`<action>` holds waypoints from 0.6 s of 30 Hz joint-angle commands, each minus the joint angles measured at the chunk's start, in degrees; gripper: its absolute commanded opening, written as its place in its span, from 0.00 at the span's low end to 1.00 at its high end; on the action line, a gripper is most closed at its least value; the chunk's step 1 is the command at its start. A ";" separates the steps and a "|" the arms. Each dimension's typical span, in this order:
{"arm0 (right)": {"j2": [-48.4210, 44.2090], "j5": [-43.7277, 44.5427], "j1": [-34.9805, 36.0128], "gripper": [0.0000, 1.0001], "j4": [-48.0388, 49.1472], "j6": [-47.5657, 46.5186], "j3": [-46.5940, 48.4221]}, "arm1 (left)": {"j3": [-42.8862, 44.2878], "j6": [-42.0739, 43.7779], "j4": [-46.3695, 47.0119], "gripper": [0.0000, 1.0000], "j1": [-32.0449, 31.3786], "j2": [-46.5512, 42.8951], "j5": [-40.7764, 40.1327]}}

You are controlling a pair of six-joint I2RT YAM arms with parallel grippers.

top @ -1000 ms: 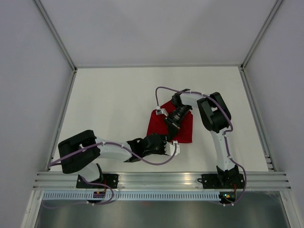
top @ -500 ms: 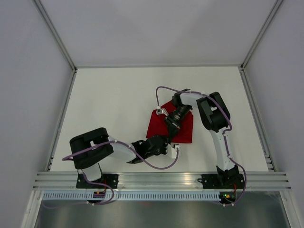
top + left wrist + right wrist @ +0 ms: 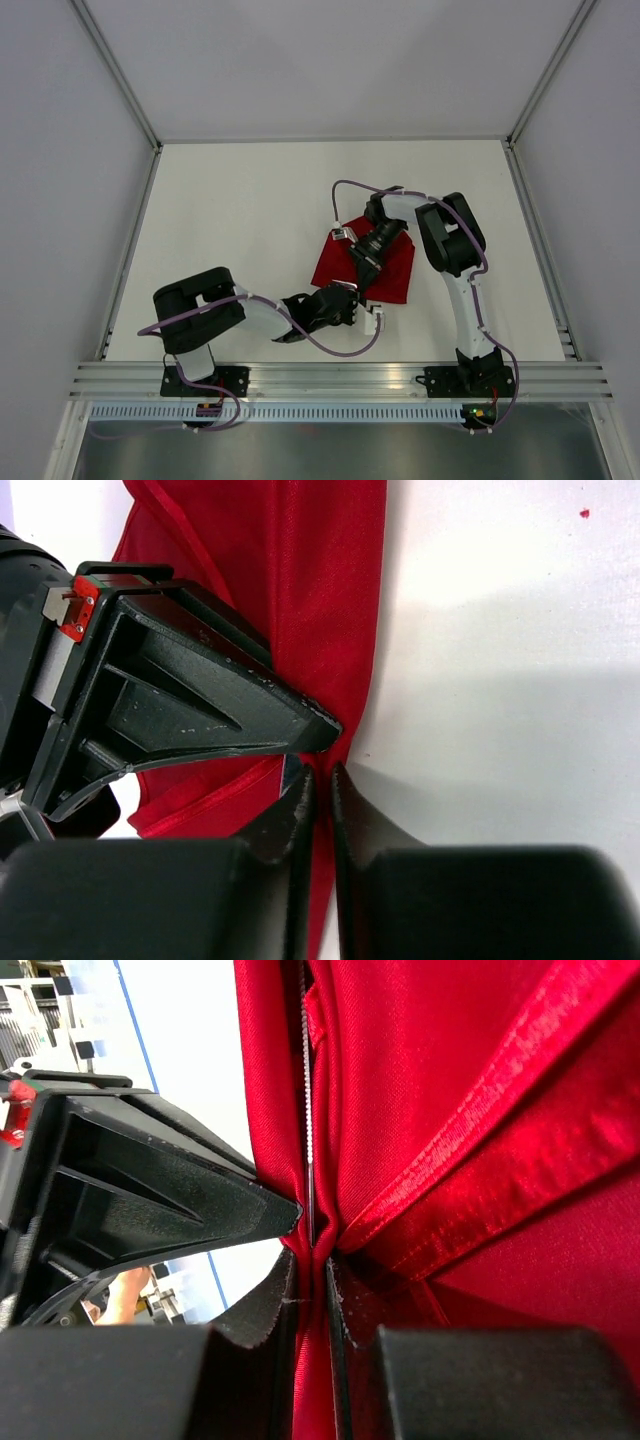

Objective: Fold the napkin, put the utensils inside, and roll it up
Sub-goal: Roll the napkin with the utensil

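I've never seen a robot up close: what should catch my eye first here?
A red napkin lies mid-table, the only colour on the white table. Both arms bend in over it: the left gripper and the right gripper each pinch the cloth, close together.

The napkin (image 3: pixel 395 275) lies on the desk (image 3: pixel 230 220), a little right of the middle and in the nearer half. The left arm (image 3: pixel 250 315) reaches low across the desk from its base at the near left, and its jaws meet the napkin's near left edge, with the hem between them. The right arm (image 3: pixel 455 250) rises from the near right, bends round behind the napkin and comes down over it from the far side. Its jaws pinch a raised fold of the cloth. The two pairs of jaws sit just beside each other, tip to tip.
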 commanded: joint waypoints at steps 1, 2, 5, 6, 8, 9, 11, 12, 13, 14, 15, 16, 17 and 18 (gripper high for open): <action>3.25 10.10 -0.21 0.00 8.00 -4.39 0.19 | 0.87 0.66 -8.97 0.05 0.58 3.31 3.82; 3.25 10.02 -0.21 0.00 7.99 -4.39 0.19 | 1.13 0.49 -9.49 0.03 0.58 3.22 4.26; 3.07 10.02 -0.39 0.00 8.17 -4.31 0.19 | 3.59 -0.92 -14.49 0.02 0.67 3.75 5.14; 2.64 10.02 -0.47 0.01 8.61 -4.22 0.01 | 5.77 -2.49 -18.86 0.02 0.67 4.01 5.41; 1.76 10.37 -0.56 0.09 10.62 -2.91 -0.43 | 8.16 -4.25 -22.84 0.02 0.67 5.06 5.32; 0.36 10.45 -0.65 0.13 11.41 -2.46 -1.04 | 9.82 -5.48 -25.47 0.02 0.67 5.24 5.67; -1.58 10.63 -1.09 0.25 13.69 -1.24 -1.74 | 10.71 -6.46 -26.99 0.02 0.76 5.24 6.72; -3.67 11.15 -1.26 0.29 14.40 -0.71 -2.27 | 11.59 -7.33 -28.64 0.02 0.76 5.15 7.07; -4.83 11.33 -1.44 0.32 14.93 -0.61 -2.54 | 11.94 -7.77 -29.27 0.02 0.84 5.15 7.25; -6.93 11.33 -1.79 0.37 15.81 -0.27 -2.97 | 12.64 -8.47 -29.88 0.02 0.93 5.15 7.43; -7.82 11.42 -1.97 0.39 16.08 0.00 -3.06 | 12.91 -8.74 -30.67 0.02 0.93 5.07 7.69; -8.70 11.60 -2.14 0.39 16.52 0.35 -2.98 | 13.09 -9.01 -31.12 0.02 0.93 4.98 7.43; -9.66 11.51 -2.58 0.39 16.78 0.61 -2.72 | 13.44 -9.36 -31.21 0.02 0.93 4.89 7.34; -9.85 11.51 -2.84 0.36 16.35 0.62 -2.54 | 13.44 -9.36 -31.21 0.02 1.02 4.72 7.17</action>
